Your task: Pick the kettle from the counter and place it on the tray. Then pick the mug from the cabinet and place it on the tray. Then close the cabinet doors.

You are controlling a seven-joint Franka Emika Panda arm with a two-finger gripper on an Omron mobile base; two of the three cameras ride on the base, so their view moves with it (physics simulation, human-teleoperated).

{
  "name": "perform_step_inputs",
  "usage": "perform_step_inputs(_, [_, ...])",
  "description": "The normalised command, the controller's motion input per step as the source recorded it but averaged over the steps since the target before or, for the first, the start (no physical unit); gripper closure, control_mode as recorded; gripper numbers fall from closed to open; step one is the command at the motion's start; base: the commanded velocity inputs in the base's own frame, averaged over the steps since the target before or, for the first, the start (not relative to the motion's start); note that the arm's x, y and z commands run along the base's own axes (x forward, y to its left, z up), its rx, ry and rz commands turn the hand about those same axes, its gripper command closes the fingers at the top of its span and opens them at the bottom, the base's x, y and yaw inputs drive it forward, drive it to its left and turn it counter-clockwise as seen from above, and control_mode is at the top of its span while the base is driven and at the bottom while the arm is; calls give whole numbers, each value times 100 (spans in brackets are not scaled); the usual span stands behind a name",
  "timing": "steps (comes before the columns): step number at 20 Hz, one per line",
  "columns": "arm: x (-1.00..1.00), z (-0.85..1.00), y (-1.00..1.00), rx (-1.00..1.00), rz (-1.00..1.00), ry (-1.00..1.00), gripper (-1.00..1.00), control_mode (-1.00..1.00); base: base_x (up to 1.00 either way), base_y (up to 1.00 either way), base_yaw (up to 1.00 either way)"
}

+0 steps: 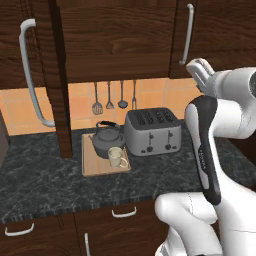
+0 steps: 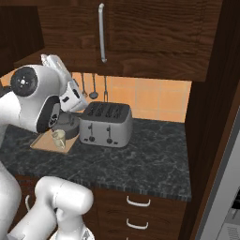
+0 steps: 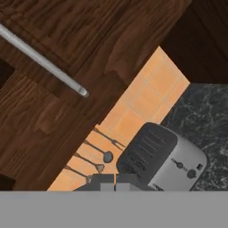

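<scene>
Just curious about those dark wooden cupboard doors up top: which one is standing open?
The left dark brown wood-grain cabinet door swings out toward us, its long silver bar handle facing sideways. The right door sits flat, closed.

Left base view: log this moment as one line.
kettle: on tray | mug: on tray | left cabinet door: open | right door: shut | tool: shut, empty, raised by right door

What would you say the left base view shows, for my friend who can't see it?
A kettle and a small mug sit on a wooden tray on a dark counter, beside a silver toaster. Above, one cabinet door stands open, and the white robot arm rises at the right toward the other door.
</scene>
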Motion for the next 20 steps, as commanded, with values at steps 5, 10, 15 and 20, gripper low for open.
perform_step_inputs(5, [-41,0,56,-11,9,1,100,-100,0,0,0])
perform_step_inputs(10, [-53,-3,73,0,3,-10,100,-100,0,0,0])
perform_step_inputs(15, [-55,0,66,1,0,-8,100,-100,0,0,0])
perform_step_inputs(20, [-39,-6,56,8,3,-5,100,-100,0,0,0])
